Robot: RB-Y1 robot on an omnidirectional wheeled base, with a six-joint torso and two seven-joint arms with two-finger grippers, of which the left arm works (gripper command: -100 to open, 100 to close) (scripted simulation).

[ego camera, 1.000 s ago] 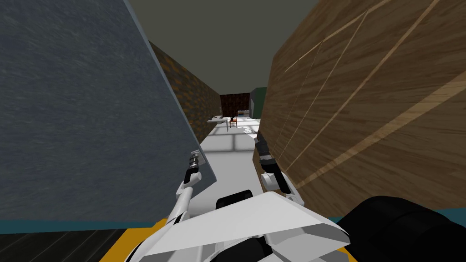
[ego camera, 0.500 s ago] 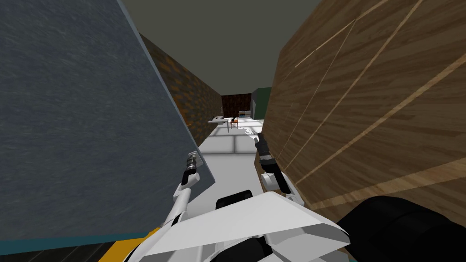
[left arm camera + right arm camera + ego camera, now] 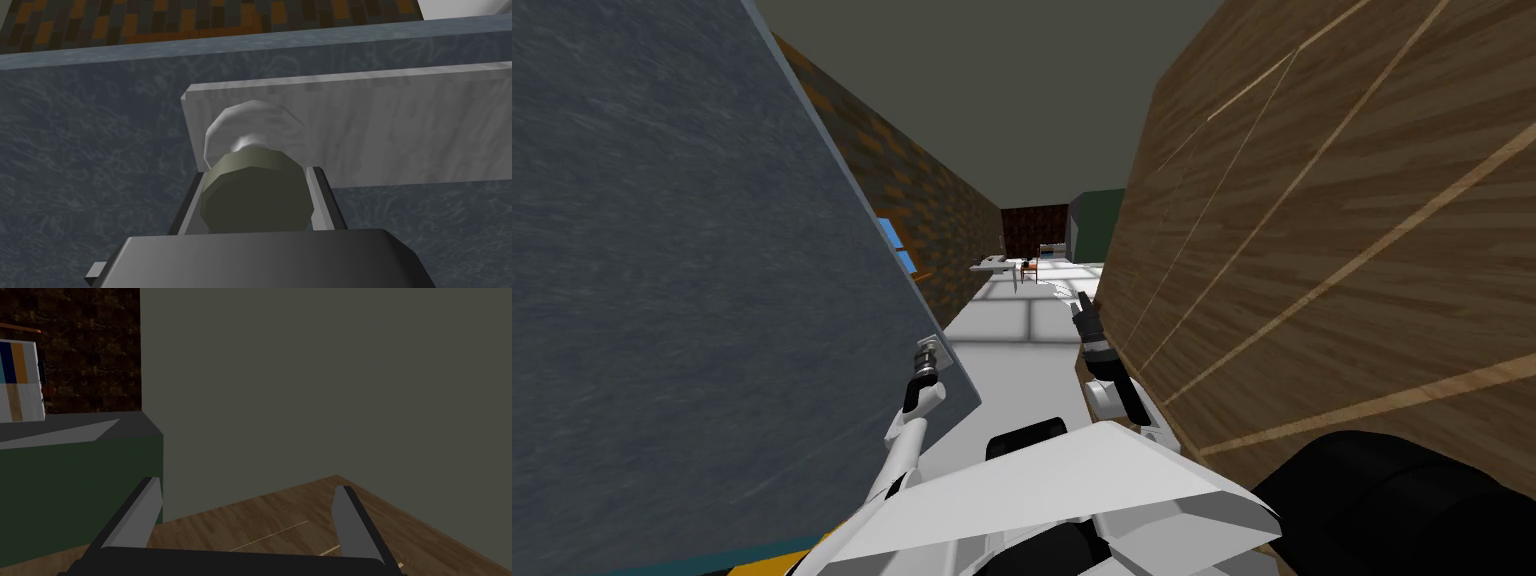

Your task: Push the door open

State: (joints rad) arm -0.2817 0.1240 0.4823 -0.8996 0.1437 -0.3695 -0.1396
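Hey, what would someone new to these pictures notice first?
The big blue-grey door looms on the robot's left, with the left tool shut on its olive round knob, which stands on a pale grey plate. Opposite, a wood-grain wall rises on the right, and the right tool hangs open beside it.

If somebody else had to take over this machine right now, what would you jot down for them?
Left claw: shut on the round knob, which sits on a grey plate on the blue-grey door.
Right claw: open, empty, beside the wooden wall.
Done: knob gripped; door stands partly open, with the hallway floor showing past its edge.
Left: push the door wider, then let go.
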